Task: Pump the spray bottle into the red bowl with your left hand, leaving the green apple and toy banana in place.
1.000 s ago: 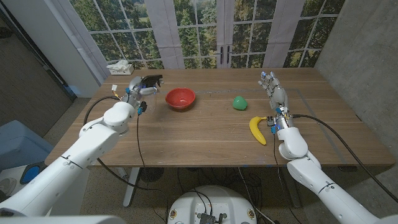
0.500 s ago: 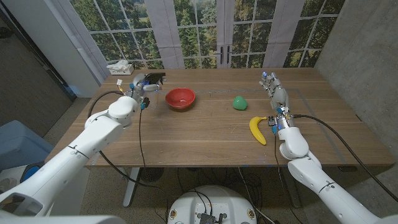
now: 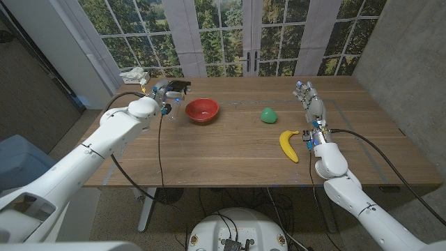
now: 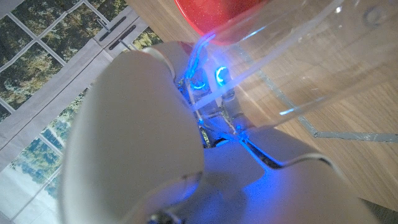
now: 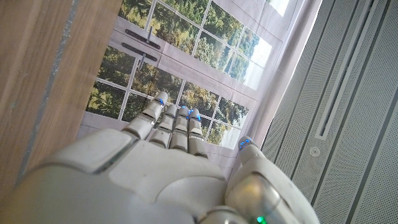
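Note:
My left hand (image 3: 162, 92) grips a clear spray bottle (image 3: 174, 104) just below its black pump head (image 3: 180, 85), which points toward the red bowl (image 3: 202, 109) right next to it. In the left wrist view the transparent bottle (image 4: 298, 62) lies across my left hand (image 4: 149, 137), with the red bowl (image 4: 211, 11) just beyond. The green apple (image 3: 268, 115) sits mid-table and the yellow toy banana (image 3: 288, 145) lies nearer the front. Beside the banana my right hand (image 3: 311, 106) stands with its fingers straight and holds nothing, as my right hand (image 5: 168, 168) also appears in its wrist view.
A white box (image 3: 136, 73) sits at the table's back left corner. The wooden table (image 3: 223, 153) has bare board between the bowl and the front edge. Windows stand behind the far edge.
My left arm has swung forward and to the right, bringing the spray bottle closer to the red bowl. The right hand, apple and banana have not moved.

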Robot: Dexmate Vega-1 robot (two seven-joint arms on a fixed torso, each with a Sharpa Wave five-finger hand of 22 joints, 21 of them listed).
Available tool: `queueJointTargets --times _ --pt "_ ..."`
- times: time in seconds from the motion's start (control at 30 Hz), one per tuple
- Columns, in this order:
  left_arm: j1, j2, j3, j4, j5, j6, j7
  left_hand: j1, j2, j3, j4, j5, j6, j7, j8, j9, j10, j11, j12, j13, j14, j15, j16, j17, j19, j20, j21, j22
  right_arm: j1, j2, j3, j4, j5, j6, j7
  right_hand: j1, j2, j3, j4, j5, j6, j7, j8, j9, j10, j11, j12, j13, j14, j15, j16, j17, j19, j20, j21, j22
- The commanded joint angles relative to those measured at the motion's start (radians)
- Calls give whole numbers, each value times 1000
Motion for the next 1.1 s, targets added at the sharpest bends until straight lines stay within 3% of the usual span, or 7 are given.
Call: queueJointTargets --times 0.03,0.23,0.33,0.57,0.8,0.97,1.1 --pt "-131 9 77 -22 -15 279 -20 223 207 109 -27 9 2 8 3 5 9 1 16 12 10 -102 11 5 12 3 2 0 7 2 5 23 14 13 9 1 17 4 -5 4 12 0 2 2 7 2 0 0 12 0 -3 2 6 -5 -5 5" --pt "-167 2 102 -26 -11 358 -9 223 205 111 -27 8 3 7 2 4 11 1 16 7 14 -100 8 -5 13 5 4 1 7 3 5 28 17 13 10 1 17 4 -5 4 11 0 2 2 7 2 0 0 11 -2 -4 2 8 -5 -8 5" --pt "-162 -1 99 -26 -13 355 -3 223 204 113 -27 7 0 8 -1 3 11 2 18 8 14 -101 8 -7 15 6 6 2 6 5 5 29 21 13 9 1 17 4 -5 4 11 0 2 2 7 0 0 0 13 -2 -3 2 8 -5 -10 5" --pt "-115 -68 30 -25 -58 375 89 227 203 119 -29 4 -2 0 -11 -21 23 8 20 0 13 -88 15 -1 9 17 9 15 5 2 4 25 22 7 10 0 16 4 -5 4 13 2 3 2 10 4 1 0 13 -1 -3 2 9 -4 -13 5" --pt "-89 -118 -22 -24 -113 397 154 229 198 124 -30 -3 11 -10 4 -10 36 24 44 28 28 -75 24 -4 10 30 21 37 -1 0 5 14 8 -3 -4 0 17 4 -5 4 14 2 3 2 9 4 1 0 12 2 -3 2 10 -4 -16 5" --pt "-96 -156 -50 -18 -167 464 199 231 197 121 -29 -24 88 -8 63 38 58 30 60 49 50 -59 30 -13 -1 44 29 78 -7 1 6 5 3 -9 -14 0 17 3 -5 4 15 4 3 2 8 6 0 0 10 0 -4 3 11 -5 -19 5" --pt "-105 -145 -37 -21 -171 474 205 235 181 130 -30 -48 114 -17 151 144 70 39 84 101 79 -56 30 -17 14 44 29 105 -9 -3 5 1 2 -14 -13 -1 17 3 -5 4 15 6 3 2 8 6 0 0 10 0 -4 3 11 -6 -21 5"
